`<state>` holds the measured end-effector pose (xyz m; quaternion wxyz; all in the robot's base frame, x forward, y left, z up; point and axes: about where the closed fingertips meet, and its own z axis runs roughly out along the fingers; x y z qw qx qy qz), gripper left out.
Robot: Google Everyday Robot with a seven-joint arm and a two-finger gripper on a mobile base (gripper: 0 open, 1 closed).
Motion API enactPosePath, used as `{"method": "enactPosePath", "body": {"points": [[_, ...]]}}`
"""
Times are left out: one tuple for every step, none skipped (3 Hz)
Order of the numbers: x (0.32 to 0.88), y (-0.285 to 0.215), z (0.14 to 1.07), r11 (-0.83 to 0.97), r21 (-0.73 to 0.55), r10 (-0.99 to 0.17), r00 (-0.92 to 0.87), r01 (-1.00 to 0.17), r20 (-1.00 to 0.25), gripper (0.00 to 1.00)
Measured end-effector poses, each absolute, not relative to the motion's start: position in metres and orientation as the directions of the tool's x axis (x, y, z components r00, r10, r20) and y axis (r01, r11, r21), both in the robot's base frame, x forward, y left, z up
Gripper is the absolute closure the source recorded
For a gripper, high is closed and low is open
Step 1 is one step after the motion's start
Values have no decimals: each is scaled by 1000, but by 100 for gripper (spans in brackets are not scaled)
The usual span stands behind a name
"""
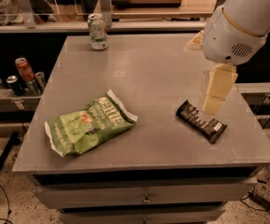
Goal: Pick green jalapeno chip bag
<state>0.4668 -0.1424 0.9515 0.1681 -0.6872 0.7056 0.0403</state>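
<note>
The green jalapeno chip bag (88, 124) lies flat on the grey table (148, 69), near its front left. It is crinkly light green with white "Kettle" lettering and white sealed ends. My gripper (212, 102) hangs from the white arm (239, 22) over the right side of the table. It is just above and behind the dark brown candy bar (201, 121). It is well to the right of the bag and holds nothing that I can see.
A green-and-white soda can (97, 31) stands at the table's back left. Several cans and bottles (24, 74) sit on a lower shelf to the left. Drawers (146, 197) are below the table front. A railing (125, 24) runs behind.
</note>
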Motion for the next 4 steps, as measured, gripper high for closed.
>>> {"method": "enactPosePath", "body": {"points": [[478, -90, 930, -80, -129, -927, 121, -989, -356, 0], [479, -42, 915, -197, -120, -882, 229, -973, -411, 0], [473, 7, 904, -315, -134, -816, 340, -940, -467, 0], [468, 45, 896, -401, -172, -763, 432, -900, -481, 0]]}}
